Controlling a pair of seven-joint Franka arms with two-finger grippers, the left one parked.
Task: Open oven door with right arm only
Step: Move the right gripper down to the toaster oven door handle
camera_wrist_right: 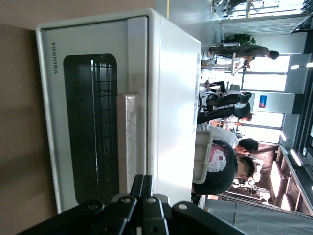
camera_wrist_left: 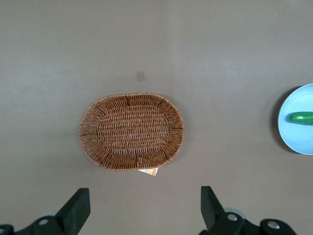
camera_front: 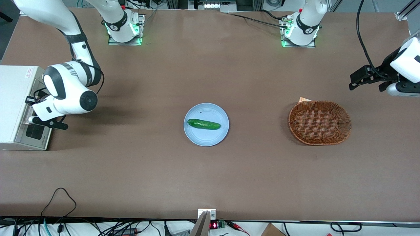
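Note:
The white toaster oven (camera_front: 14,105) stands at the working arm's end of the table. Its silver-grey oven door (camera_front: 35,132) is shut, with the dark window facing the table's middle. In the right wrist view the oven door (camera_wrist_right: 88,122) fills much of the frame's left half, with its dark window, the wire rack showing through it, and the silver bar handle (camera_wrist_right: 128,142). The right arm (camera_front: 70,88) reaches down to the oven's front. Its gripper (camera_front: 31,111) is right at the handle. In the wrist view the gripper (camera_wrist_right: 142,177) is shut and empty, its fingertips pressed together just short of the handle.
A blue plate (camera_front: 210,137) with a cucumber (camera_front: 203,124) lies mid-table. A wicker basket (camera_front: 347,123) lies toward the parked arm's end, and it also shows in the left wrist view (camera_wrist_left: 132,131). The plate's edge (camera_wrist_left: 293,137) shows there too.

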